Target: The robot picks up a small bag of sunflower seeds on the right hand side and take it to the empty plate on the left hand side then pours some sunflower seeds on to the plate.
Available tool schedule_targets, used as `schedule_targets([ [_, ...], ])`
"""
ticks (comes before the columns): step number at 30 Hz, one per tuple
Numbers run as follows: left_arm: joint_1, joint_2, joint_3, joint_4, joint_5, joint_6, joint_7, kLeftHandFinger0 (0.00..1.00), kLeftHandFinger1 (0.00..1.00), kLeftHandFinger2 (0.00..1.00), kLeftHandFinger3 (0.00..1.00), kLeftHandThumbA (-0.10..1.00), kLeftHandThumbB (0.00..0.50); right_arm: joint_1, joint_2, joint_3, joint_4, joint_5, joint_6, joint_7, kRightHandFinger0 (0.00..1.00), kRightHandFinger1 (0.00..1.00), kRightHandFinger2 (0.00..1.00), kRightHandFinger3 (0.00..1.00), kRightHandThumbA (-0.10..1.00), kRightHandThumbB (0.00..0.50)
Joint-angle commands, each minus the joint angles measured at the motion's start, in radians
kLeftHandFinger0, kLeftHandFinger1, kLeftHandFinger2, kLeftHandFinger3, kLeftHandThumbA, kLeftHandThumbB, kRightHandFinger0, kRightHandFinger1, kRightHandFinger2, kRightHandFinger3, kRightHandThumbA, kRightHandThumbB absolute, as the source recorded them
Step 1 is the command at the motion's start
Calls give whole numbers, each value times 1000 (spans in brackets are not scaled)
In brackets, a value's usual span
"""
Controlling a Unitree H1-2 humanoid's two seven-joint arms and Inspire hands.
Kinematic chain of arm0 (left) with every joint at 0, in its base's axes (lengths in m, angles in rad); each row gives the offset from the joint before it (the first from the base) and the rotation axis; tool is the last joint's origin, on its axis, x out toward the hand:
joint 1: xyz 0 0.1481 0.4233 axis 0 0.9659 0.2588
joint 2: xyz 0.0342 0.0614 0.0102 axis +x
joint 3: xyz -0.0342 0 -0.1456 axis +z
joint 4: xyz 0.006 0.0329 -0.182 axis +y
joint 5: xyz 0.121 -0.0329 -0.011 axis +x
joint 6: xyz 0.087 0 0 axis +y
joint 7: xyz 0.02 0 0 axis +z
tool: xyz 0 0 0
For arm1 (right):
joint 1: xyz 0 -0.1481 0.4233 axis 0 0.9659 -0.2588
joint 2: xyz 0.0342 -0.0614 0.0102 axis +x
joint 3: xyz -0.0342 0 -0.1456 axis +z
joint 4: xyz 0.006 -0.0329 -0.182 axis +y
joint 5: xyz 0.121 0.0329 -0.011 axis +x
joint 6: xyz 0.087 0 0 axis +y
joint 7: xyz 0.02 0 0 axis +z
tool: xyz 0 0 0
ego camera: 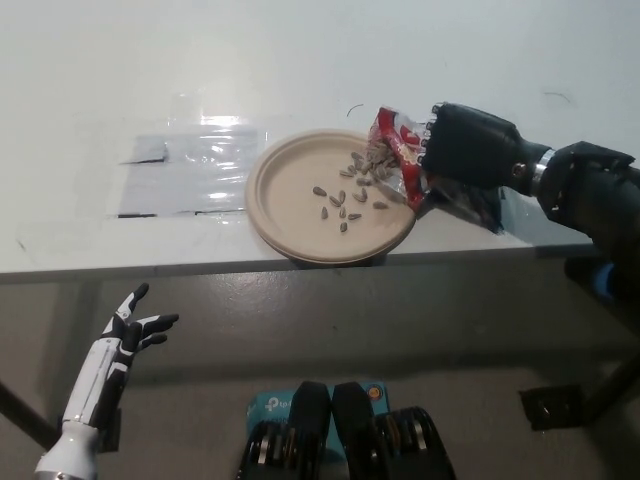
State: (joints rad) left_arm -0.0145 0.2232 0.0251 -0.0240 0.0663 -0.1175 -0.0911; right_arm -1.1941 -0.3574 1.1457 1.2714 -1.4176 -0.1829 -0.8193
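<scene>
Black right hand grips red-and-white foil seed bag tilted mouth-down over right rim of tan paper plate so striped sunflower seeds land inside; white left hand rests open, low left.

Black right hand grips the red seed bag, tilted w/ its mouth over the right rim of the tan plate. Sunflower seeds lie scattered on the plate's right half, some at the bag mouth. Plate sits near the white table front edge, beside a clear plastic sheet. White left hand rests lower left below the table, fingers spread
</scene>
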Motion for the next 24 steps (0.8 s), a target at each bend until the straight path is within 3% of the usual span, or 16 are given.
schedule_targets([
  [1,-6,6,2,-26,1,-14,1,822,819,747,1000,1000,197,-41,-21,-88,23,104,25,-25,0,0,0,140,-83,346],
  [2,0,6,5,-28,-4,-17,0,819,818,743,1000,1000,190,-33,-17,-117,26,128,14,-8,0,0,30,130,-81,329],
  [3,0,7,4,-29,-3,-17,-1,818,810,738,1000,1000,196,-30,-19,-125,29,129,16,0,0,0,140,144,-73,310],
  [4,-2,8,3,-27,1,-15,-1,815,799,735,1000,1000,202,-21,-24,-154,24,149,-4,3,0,0,228,194,-98,328],
  [7,0,10,4,-26,1,-15,-1,816,799,740,1000,1000,210,-1,-37,-201,23,177,-29,-10,0,0,286,134,-100,317],
  [8,3,9,5,-25,-1,-17,-1,816,801,740,1000,1000,209,5,-40,-211,24,180,-26,-10,0,0,296,173,-100,335],
  [9,5,9,5,-26,-2,-13,-1,817,803,738,1000,1000,216,8,-43,-211,26,177,-22,-9,0,0,295,309,-99,355],
  [10,7,8,6,-27,-3,-8,-1,817,802,737,1000,1000,218,9,-45,-210,28,171,-20,-9,0,0,201,390,-100,385],
  [11,9,7,7,-27,-5,-11,0,817,801,735,1000,1000,217,10,-48,-207,24,165,-14,-4,0,0,188,428,-82,379],
  [12,11,8,8,-28,-3,-13,2,814,787,729,1000,1000,216,11,-51,-199,29,152,8,8,0,0,105,474,-45,373],
  [14,13,10,10,-31,1,-4,3,826,783,731,1000,1000,222,8,-52,-186,43,140,21,-7,0,0,8,403,-29,391],
  [17,16,7,12,-28,2,-14,7,829,779,726,1000,1000,202,6,-53,-181,50,140,10,14,0,0,22,315,-55,339],
  [19,18,5,13,-28,2,-18,8,820,786,727,1000,1000,193,7,-53,-177,47,138,5,27,0,0,22,262,-53,344],
  [24,23,0,15,-26,-9,-20,5,844,782,717,1000,1000,200,17,-51,-174,38,139,3,32,0,0,30,393,-46,311],
])
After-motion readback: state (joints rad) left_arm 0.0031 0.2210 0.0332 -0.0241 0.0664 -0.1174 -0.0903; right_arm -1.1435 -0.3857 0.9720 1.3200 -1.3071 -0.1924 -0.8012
